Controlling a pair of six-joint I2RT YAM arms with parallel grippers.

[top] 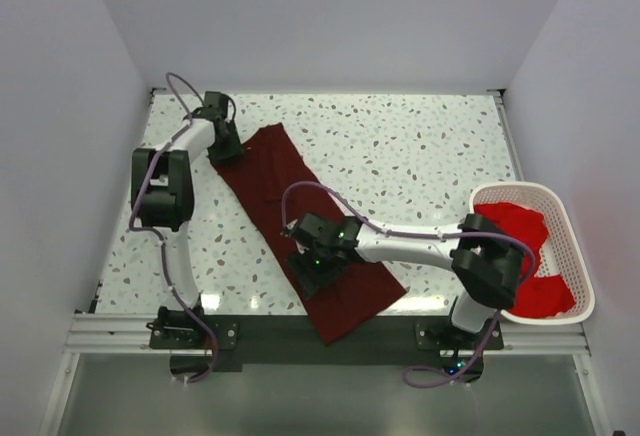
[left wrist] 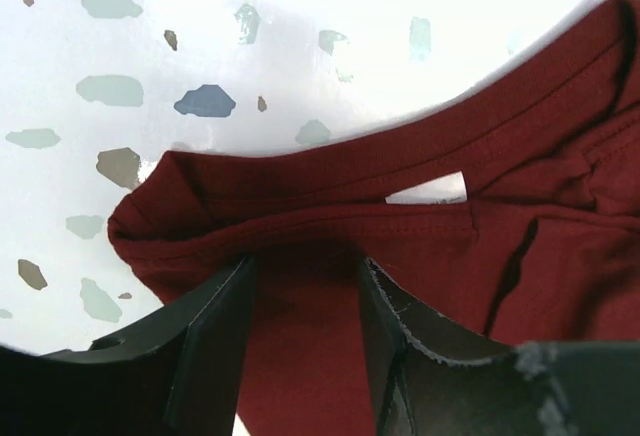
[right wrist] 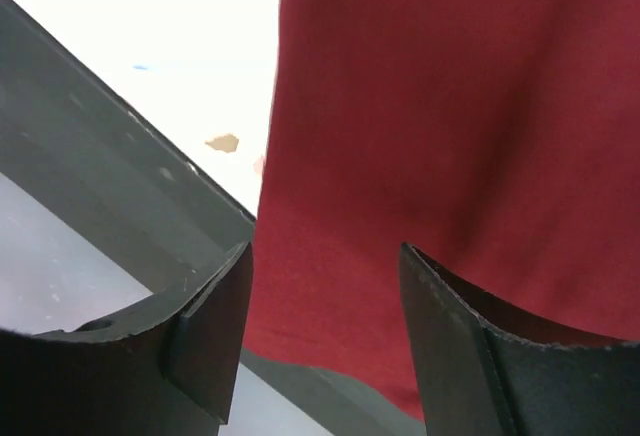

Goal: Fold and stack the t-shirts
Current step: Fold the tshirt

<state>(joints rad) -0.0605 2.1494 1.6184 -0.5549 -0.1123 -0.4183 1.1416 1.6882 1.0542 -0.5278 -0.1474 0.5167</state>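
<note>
A dark maroon t-shirt [top: 268,168] lies folded into a long strip that runs diagonally from the table's far left to its front edge. My left gripper [top: 226,148] sits on the strip's far end. In the left wrist view its jaws [left wrist: 305,266] stand apart over the hemmed cloth [left wrist: 420,236], which is rucked up between them. My right gripper [top: 312,271] moves just above the strip's near part. Its jaws [right wrist: 325,256] are part open above smooth maroon cloth [right wrist: 450,106]. Brighter red t-shirts [top: 520,228] are heaped in a basket on the right.
The white mesh basket [top: 520,188] stands at the table's right edge. A black rail [top: 250,328] runs along the front edge, and the strip's near end hangs over it. The same rail [right wrist: 120,176] shows beside the right fingers. The speckled tabletop [top: 420,146] stretches behind.
</note>
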